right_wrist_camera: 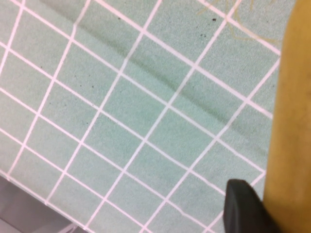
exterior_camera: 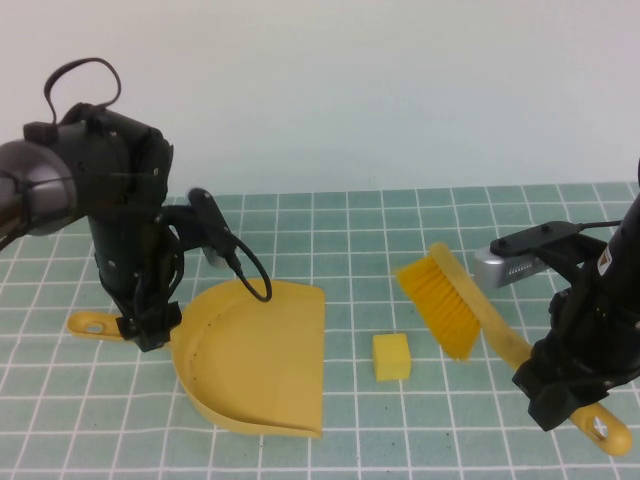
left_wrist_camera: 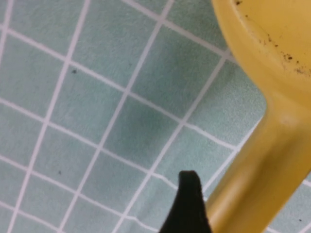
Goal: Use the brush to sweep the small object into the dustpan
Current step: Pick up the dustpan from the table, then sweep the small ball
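Item: small object [exterior_camera: 392,357], pale-yellow cube, resting on the green gridded counter [exterior_camera: 420,220] near centre, between dustpan and brush, touching neither.

Dustpan [exterior_camera: 262,358]: mustard scoop just left of the cube, open mouth facing right toward it; handle runs left under the left hand [exterior_camera: 150,325], whose fingers stand apart around the handle, not clamped.

Brush [exterior_camera: 447,302]: bristles just right of and slightly beyond the cube; long axis slants from bristles down to the near right, handle clamped in the right hand [exterior_camera: 560,395].

Key relation: the cube lies left of the bristles, with the pan mouth further left on roughly one line. The left hand is the working one; a leftward sweep looks called for.
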Robot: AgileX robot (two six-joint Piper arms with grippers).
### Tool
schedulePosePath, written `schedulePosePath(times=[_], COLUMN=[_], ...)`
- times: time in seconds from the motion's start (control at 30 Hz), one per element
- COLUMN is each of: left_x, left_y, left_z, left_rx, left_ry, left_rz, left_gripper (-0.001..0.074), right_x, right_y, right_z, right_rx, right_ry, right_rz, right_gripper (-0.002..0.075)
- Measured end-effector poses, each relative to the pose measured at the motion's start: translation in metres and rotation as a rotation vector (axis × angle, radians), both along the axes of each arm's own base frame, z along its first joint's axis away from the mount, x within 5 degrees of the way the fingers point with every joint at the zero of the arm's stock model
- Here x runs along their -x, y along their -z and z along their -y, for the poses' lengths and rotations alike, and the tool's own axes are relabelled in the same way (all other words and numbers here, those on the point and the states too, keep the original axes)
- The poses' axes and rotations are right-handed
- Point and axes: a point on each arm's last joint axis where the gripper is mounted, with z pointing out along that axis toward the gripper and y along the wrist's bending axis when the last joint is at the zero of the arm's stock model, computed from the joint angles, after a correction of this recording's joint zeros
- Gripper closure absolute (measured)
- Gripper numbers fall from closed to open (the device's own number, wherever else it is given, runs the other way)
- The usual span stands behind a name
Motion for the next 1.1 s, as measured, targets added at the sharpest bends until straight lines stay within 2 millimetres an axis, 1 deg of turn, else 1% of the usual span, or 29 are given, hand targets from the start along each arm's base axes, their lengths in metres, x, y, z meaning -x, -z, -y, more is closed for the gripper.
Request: schedulePosePath(times=[0.23,0.27,0.33,0.43,0.6,0.63,0.83,0.93,1.03,1.1], left_x=[-0.005,-0.005,-0.006,-0.006,-0.005,-0.004,0.000,0.004,0.009,0.013], left_y=[0.020,0.023,0.028,0.035,0.038,0.038,0.039,0.036,0.028,0.022], left_z=[-0.001,-0.002,-0.001,0.000,0.001,0.002,0.009,0.017,0.029,0.038], left_rx=[-0.015,-0.022,-0.029,-0.026,-0.016,-0.013,-0.005,-0.029,-0.058,-0.078], left_ry=[0.045,0.050,0.072,0.087,0.110,0.110,0.118,0.154,0.201,0.203], left_rz=[-0.060,-0.072,-0.086,-0.114,-0.151,-0.154,-0.177,-0.173,-0.142,-0.112], left_gripper=[0.0200,0.0207,0.0248,0.0381,0.0686,0.0736,0.0735,0.0735,0.0735,0.0735], right_x=[0.000,0.000,0.000,0.000,-0.002,-0.002,-0.005,-0.006,-0.007,-0.008], right_y=[0.000,0.000,0.000,0.000,0.000,0.000,0.001,0.002,0.006,0.009], right_z=[0.000,0.001,0.001,0.001,0.001,0.002,0.006,0.011,0.016,0.019], right_rx=[0.005,0.007,0.013,0.017,0.019,0.025,0.077,0.129,0.204,0.243], right_ry=[-0.002,-0.003,-0.002,0.009,0.036,0.046,0.111,0.139,0.142,0.142], right_rz=[0.000,0.001,0.003,0.002,0.012,0.016,0.034,0.042,0.037,0.031], right_gripper=[0.0555,0.0555,0.0555,0.0555,0.0555,0.0555,0.0555,0.0555,0.0555,0.0555])
